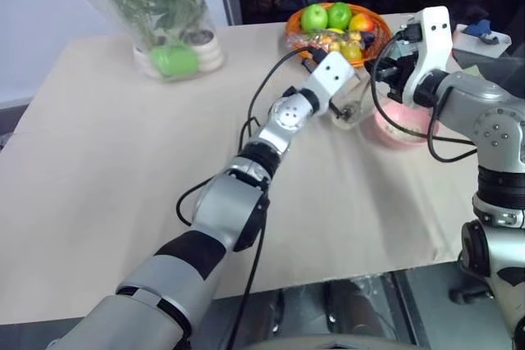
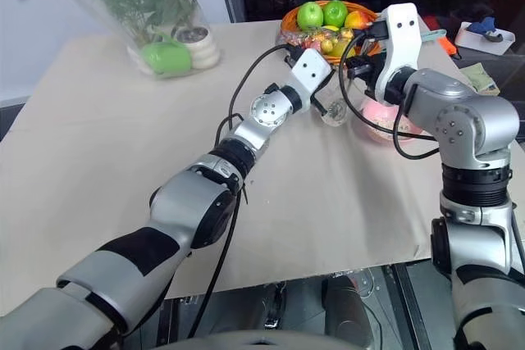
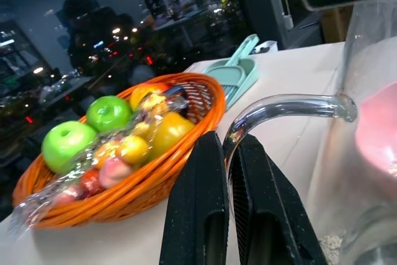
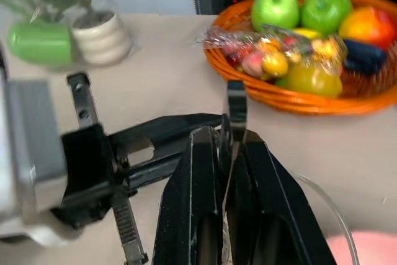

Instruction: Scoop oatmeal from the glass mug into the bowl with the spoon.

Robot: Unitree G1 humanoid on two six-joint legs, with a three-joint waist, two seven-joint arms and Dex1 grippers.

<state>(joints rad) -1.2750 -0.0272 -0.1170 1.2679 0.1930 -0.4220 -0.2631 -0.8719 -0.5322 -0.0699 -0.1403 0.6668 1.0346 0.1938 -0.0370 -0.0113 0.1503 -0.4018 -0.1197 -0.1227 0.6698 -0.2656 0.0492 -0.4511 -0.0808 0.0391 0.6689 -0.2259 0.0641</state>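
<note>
Nearest, the left arm stretches long and diagonal across the pale beige table [image 1: 123, 170], its silver and black segments ending in the left hand [image 3: 228, 153] at the glass mug [image 1: 349, 112]. In the left wrist view its two black fingers are pressed together on the curved clear handle of the mug, which arches out past the fingertips as a smooth glass tube. The mug is held up off the table just beside the bowl [image 1: 398, 130]; it is clear and straight-sided, and a few pale flakes of oatmeal [image 3: 332, 243] lie low inside its wall.

From the right, the right arm bends inward with its white wrist housing raised over the bowl. The right hand [image 4: 231, 138] has its black fingers clamped on the thin metal handle of the spoon [image 4: 236, 107], which sticks out as a flat silver strip beyond the fingertips, above the mug's rim. The spoon's rounded end cannot be made out.

The bowl is small, round and matte pink, partly hidden behind the right wrist.

Farther back sits an orange woven basket [image 1: 299, 30] with green apples and wrapped fruit, a teal plastic scoop [image 3: 239, 69] beyond it, and a clear vase [image 1: 156, 6] of green plants at the far left.
</note>
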